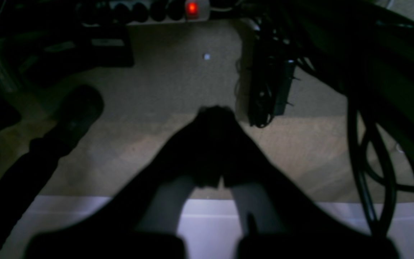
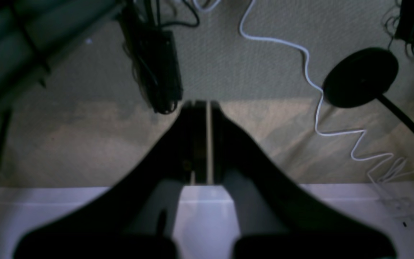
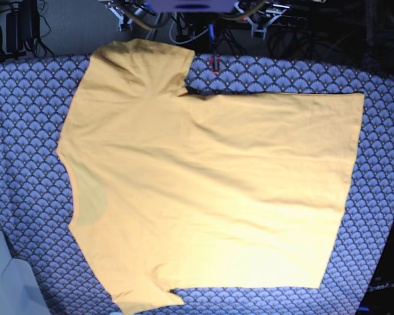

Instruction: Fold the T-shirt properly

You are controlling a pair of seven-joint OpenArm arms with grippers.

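Observation:
The yellow-orange T-shirt (image 3: 210,190) lies spread flat on the blue-grey scallop-patterned cloth (image 3: 26,131), neck toward the left and hem toward the right in the base view. One sleeve points to the far edge, the other to the near edge. Neither wrist view shows the T-shirt. My left gripper (image 1: 216,111) is shut with nothing in it, hanging past a white edge (image 1: 210,230) over the carpet. My right gripper (image 2: 201,104) is also shut and empty, over the same kind of floor. Only parts of both arms (image 3: 259,16) show at the top of the base view.
A power strip with a red light (image 1: 192,8) and a bundle of black cables (image 1: 271,86) lie on the carpet. A white cord (image 2: 314,90) and a round black stand base (image 2: 360,77) sit on the floor in the right wrist view.

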